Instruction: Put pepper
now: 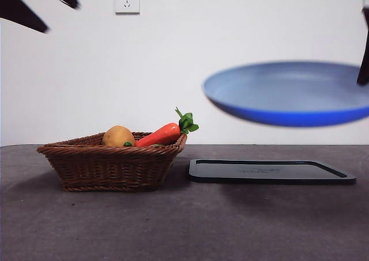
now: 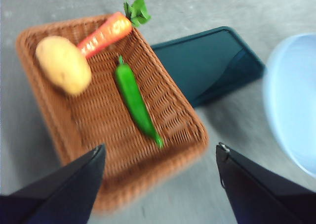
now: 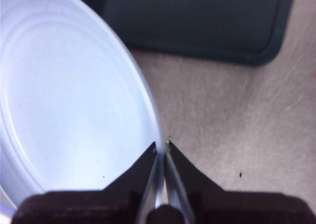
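Left claw (image 2: 159, 184), jaws spread wide and empty, hung above the wicker basket (image 2: 163, 98); the right claw (image 3: 161, 147) was clamped on the rim of the blue plate (image 1: 291, 94), carrying it in the air above the dark tray (image 1: 271, 171). In the front view, taking the tabletop (image 1: 184, 226) as a dial, we placed the basket at about nine o'clock and the tray at about three o'clock. We found the pepper (image 2: 136, 100) lying along the basket floor, just beside the potato (image 2: 64, 65), with the carrot (image 2: 106, 33) propped on the rim near its stem end. From the front only a green speck of it (image 1: 128, 144) showed. We judged the step in hand to be the pick. To do it well, we would have brought the left claw down over the pepper's thick middle, jaws set across its length, clear of the potato and the basket wall, while the right claw kept the plate level.
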Tool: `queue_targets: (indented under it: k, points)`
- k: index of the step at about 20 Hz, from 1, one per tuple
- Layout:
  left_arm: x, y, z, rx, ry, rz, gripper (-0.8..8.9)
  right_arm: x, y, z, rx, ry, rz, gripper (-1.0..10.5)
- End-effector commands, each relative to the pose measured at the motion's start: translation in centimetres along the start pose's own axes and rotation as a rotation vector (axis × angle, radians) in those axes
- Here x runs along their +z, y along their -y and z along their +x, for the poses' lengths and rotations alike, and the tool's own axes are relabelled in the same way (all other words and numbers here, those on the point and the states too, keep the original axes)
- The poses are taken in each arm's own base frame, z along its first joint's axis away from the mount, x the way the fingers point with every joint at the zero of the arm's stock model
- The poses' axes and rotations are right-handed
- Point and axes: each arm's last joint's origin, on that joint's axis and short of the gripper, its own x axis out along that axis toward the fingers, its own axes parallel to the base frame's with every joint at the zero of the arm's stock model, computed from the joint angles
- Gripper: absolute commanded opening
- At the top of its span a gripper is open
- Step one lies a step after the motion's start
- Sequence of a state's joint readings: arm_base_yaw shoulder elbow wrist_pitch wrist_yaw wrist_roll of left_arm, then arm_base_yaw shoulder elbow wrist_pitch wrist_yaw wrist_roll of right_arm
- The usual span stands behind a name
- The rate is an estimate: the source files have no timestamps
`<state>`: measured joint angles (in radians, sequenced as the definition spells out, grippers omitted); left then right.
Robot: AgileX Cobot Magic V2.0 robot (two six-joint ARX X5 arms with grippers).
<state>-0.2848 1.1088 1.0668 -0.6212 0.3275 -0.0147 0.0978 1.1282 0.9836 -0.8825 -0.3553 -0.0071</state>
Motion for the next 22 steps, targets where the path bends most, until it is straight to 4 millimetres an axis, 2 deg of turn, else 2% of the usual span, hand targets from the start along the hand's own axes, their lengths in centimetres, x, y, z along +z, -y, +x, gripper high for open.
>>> queue_targets:
  k: [1,4,7,12,17,22]
  points:
    - [2.0,0.1,3.4,0.011,-0.035,0.009,3.89,0.3,-0.6,-1.5,0.006,0.058,0.018,0.1]
    - [3.9,0.0,8.3,0.087,-0.115,0.026,3.89,0.0,-1.0,-2.7,0.007,0.089,0.017,0.1]
    - [4.7,-0.5,13.1,0.097,-0.178,0.027,3.89,-0.2,-1.2,-3.1,0.008,0.102,0.015,0.1]
    - [3.4,-1.2,19.5,0.098,-0.248,0.031,3.89,-0.3,-1.3,-3.3,0.008,0.106,0.014,0.1]
    - [1.6,-1.7,23.3,0.096,-0.273,0.003,3.89,-0.3,-1.3,-3.3,0.008,0.105,0.014,0.1]
    - [0.5,-2.0,25.0,0.123,-0.291,-0.003,3.88,-0.3,-1.3,-3.3,0.008,0.104,0.014,0.1]
